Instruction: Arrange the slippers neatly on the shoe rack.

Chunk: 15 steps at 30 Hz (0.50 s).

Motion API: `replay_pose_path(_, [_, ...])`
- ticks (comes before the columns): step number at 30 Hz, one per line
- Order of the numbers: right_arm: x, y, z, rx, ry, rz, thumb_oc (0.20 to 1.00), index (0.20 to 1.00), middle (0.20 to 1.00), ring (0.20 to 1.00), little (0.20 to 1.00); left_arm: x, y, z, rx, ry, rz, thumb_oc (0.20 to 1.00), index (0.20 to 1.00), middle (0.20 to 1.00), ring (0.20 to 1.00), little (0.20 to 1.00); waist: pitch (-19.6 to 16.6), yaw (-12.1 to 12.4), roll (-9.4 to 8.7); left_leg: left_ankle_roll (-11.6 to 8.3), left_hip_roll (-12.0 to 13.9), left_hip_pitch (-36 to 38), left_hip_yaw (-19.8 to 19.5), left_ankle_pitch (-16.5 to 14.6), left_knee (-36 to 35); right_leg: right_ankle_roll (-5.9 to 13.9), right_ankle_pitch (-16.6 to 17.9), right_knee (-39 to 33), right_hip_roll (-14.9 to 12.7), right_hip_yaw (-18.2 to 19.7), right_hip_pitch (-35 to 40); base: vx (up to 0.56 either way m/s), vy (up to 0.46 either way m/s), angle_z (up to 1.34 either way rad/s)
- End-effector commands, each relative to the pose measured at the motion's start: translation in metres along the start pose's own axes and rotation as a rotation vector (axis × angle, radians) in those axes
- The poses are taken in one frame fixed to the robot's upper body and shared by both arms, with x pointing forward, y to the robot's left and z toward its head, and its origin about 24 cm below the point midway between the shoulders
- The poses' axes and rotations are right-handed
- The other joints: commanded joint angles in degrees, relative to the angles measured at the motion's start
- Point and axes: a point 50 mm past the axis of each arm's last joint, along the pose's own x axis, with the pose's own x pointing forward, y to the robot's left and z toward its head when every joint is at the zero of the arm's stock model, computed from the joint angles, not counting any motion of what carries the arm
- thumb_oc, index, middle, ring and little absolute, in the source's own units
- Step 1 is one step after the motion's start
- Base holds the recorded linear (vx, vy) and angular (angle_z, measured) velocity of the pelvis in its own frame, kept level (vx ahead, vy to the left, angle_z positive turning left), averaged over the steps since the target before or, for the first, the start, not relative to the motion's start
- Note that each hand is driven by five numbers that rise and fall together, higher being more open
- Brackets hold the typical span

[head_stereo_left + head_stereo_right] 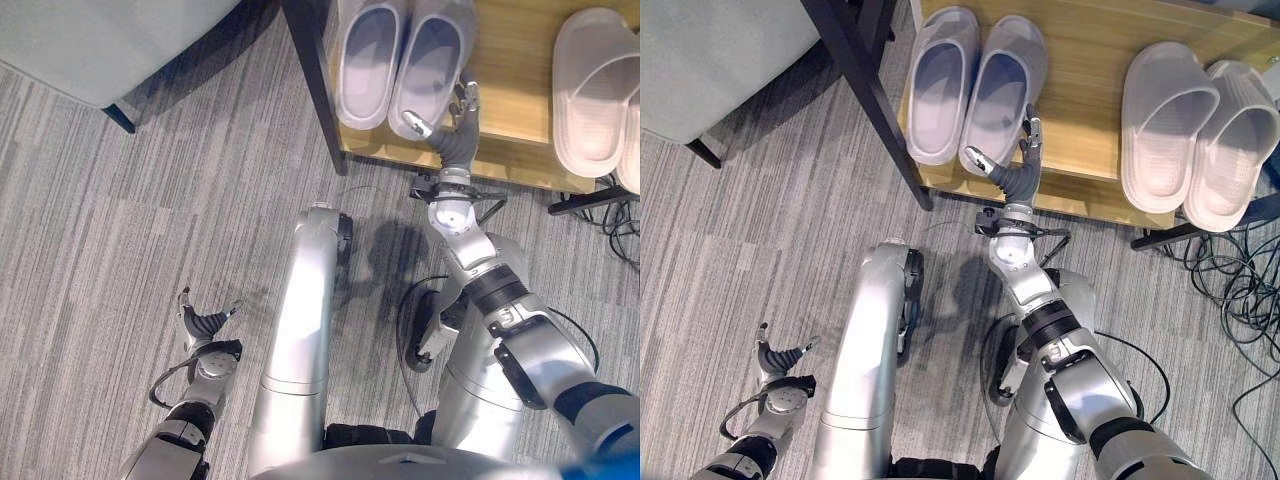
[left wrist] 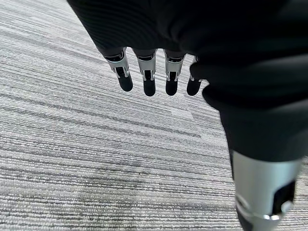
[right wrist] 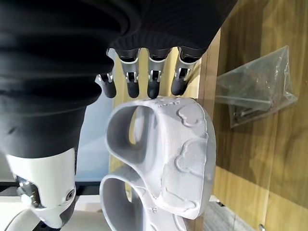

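We are holding our left hand (image 1: 205,325) low over the grey striped carpet (image 1: 120,220), well apart from the rack, fingers straight and spread with nothing in them; in its wrist view the dark tips are hanging over bare carpet.

Farther out, our right hand (image 1: 1012,165) is reaching to the front edge of the low wooden shoe rack (image 1: 1090,110). Its fingers are lying open and relaxed, thumb out to the side, not curled round anything. In the right wrist view the dark fingertips (image 3: 153,89) are sitting right at the right-hand long side of the pale grey closed-toe foam slipper (image 1: 1002,95), touching it or only just short of it; we cannot tell which.

That slipper is lying on the rack shelf with its long axis running away from us, heel at the front edge and toe pointing into the rack, and it is lying just to the left of the right fingers, alongside them. Its matching pale grey slipper (image 1: 938,85) is lying just beside it on the left, nearly parallel. We are judging that any push from the heel would travel down the slipper's length, and that the right hand is much the nearer one.

Beyond, toward the right end of the shelf, a pair of white open-toe slide sandals (image 1: 1195,130) is resting side by side, touching.
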Motion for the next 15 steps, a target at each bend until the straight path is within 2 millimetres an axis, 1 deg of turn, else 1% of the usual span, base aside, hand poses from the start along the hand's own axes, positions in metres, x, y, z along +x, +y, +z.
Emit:
replay_pose_path(1, [0.011,0.015,0.044,0.112,-0.172,0.031,1.000,1.000,1.000,1.000,1.000,-0.008,0.001,-0.014,0.075,-0.013,-0.043,1.000,1.000,1.000,1.000,1.000,-1.55,2.55,-0.30,1.71,-2.43,4.97,-6.77,-7.51,2.64,-2.26,10.01,1.27,-1.23,7.37,0.93,0.00,0.000,0.00])
replay_pose_path(4, [0.008,0.002,0.045,0.103,-0.206,-0.033,1.000,1.000,1.000,1.000,1.000,-0.008,0.001,-0.014,0.072,-0.006,-0.034,1.000,1.000,1.000,1.000,1.000,-1.55,2.03,-0.55,1.63,-2.28,4.97,-6.54,-7.54,2.82,-2.37,9.90,1.65,-1.05,7.50,0.71,0.00,0.000,0.00])
replay_pose_path(5, [0.007,0.002,0.045,0.103,-0.206,-0.033,1.000,1.000,1.000,1.000,1.000,-0.008,0.001,-0.014,0.072,-0.006,-0.035,1.000,1.000,1.000,1.000,1.000,-1.55,2.04,-0.55,1.63,-2.27,4.97,-6.53,-7.54,2.83,-2.37,9.90,1.66,-1.04,7.52,0.70,0.00,0.000,0.00])
replay_pose_path(6, [0.007,-0.003,0.046,0.105,-0.220,-0.054,1.000,1.000,1.000,1.000,1.000,-0.009,0.001,-0.014,0.070,-0.005,-0.032,1.000,1.000,1.000,1.000,1.000,-1.55,1.89,-0.56,1.62,-2.24,4.97,-6.44,-7.55,2.84,-2.36,9.89,1.80,-0.93,7.56,0.66,0.00,0.000,0.00])
replay_pose_path(8, [0.002,-0.009,0.051,0.139,-0.248,-0.073,1.000,1.000,1.000,1.000,1.000,-0.010,0.002,-0.016,0.065,0.007,-0.027,1.000,1.000,1.000,1.000,1.000,-1.55,1.62,-0.69,1.62,-2.22,4.97,-6.41,-7.49,2.93,-2.30,9.91,1.94,-0.83,7.57,0.59,0.00,0.000,0.00])
replay_pose_path(10, [-0.007,-0.019,0.051,0.175,-0.258,-0.083,1.000,1.000,1.000,1.000,1.000,-0.011,0.002,-0.016,0.054,0.010,-0.027,1.000,1.000,1.000,1.000,1.000,-1.55,1.15,-0.89,1.61,-2.33,4.97,-6.30,-7.43,3.06,-2.22,9.89,2.01,-0.83,7.67,0.48,0.00,0.000,0.00])
replay_pose_path(11, [-0.014,-0.028,0.051,0.241,-0.251,-0.096,1.000,1.000,1.000,1.000,1.000,-0.011,0.002,-0.016,0.036,0.013,-0.027,1.000,1.000,1.000,1.000,1.000,-1.55,0.91,-1.13,1.60,-2.44,4.97,-6.36,-7.31,2.90,-2.14,10.11,1.73,-0.91,7.66,0.63,0.00,0.000,0.00])
replay_pose_path(13, [-0.033,-0.050,0.055,0.281,-0.286,-0.095,1.000,1.000,1.000,1.000,1.000,-0.012,0.003,-0.017,0.005,0.026,-0.026,1.000,1.000,1.000,1.000,1.000,-1.55,0.19,-2.06,1.64,-2.38,4.97,-6.46,-7.28,2.58,-2.05,10.11,1.38,-1.09,7.73,0.61,0.00,0.000,0.00])
replay_pose_path(14, [-0.045,-0.067,0.057,0.255,-0.310,-0.097,1.000,1.000,1.000,1.000,1.000,-0.015,0.003,-0.019,-0.010,0.030,-0.036,1.000,1.000,1.000,1.000,1.000,-1.55,-0.26,-2.83,1.81,-2.38,4.97,-6.59,-7.30,2.68,-1.79,10.41,1.05,-1.28,7.63,0.78,-0.02,0.041,0.00])
replay_pose_path(15, [-0.051,-0.078,0.056,0.219,-0.320,-0.116,1.000,1.000,1.000,1.000,1.000,-0.016,0.003,-0.017,-0.017,0.017,-0.041,1.000,1.000,1.000,1.000,1.000,-1.55,-0.54,-3.27,1.86,-2.32,4.97,-6.71,-7.24,2.60,-1.58,10.72,0.63,-1.41,7.54,1.02,-0.02,0.059,-0.02])
